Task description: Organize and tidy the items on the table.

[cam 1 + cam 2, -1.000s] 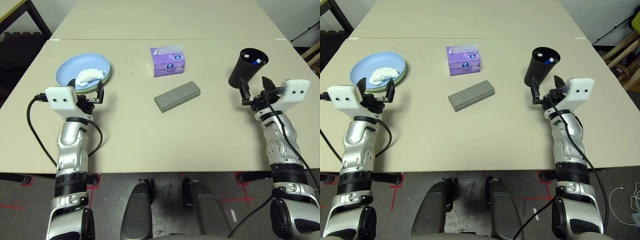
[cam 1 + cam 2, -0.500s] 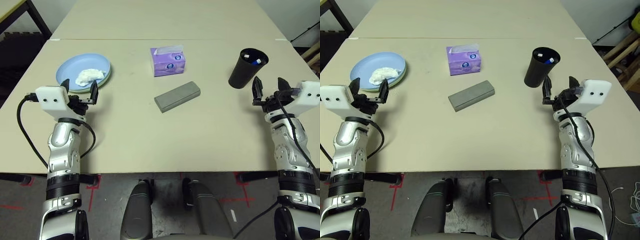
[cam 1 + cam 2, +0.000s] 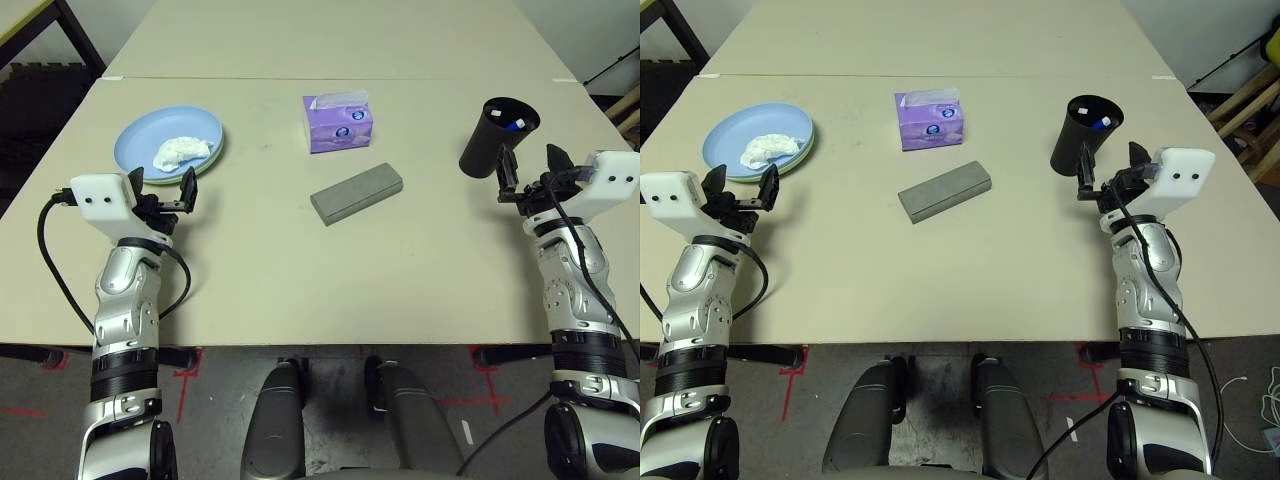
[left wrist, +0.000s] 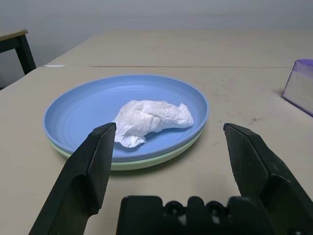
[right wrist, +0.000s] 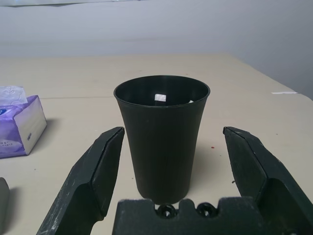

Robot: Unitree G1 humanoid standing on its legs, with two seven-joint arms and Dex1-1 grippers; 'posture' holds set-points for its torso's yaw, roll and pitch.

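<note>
A light blue plate (image 3: pixel 140 150) stacked on a pale green plate (image 4: pixel 146 164) sits at the back left of the beige table (image 3: pixel 300 270). A crumpled white tissue (image 3: pixel 180 152) lies in the plate. My left gripper (image 3: pixel 162 190) is open just in front of the plates, apart from them. A purple tissue box (image 3: pixel 338 123) and a grey glasses case (image 3: pixel 356 193) lie mid-table. At the right stands the black cup (image 3: pixel 497 137) with something white (image 5: pixel 160 97) inside. My right gripper (image 3: pixel 530 172) is open just short of the cup. The sunglasses are hidden.
A second beige table (image 3: pixel 330 40) butts against the far edge. A yellow-edged table corner (image 3: pixel 20 15) and dark frame stand at the back left. Wooden pieces (image 3: pixel 1250 110) lie beyond the right edge. Bare tabletop lies along the front between my arms.
My left gripper has shifted slightly toward the left. My right gripper swung out to the right, then came back slightly toward the cup. Both stayed open.
</note>
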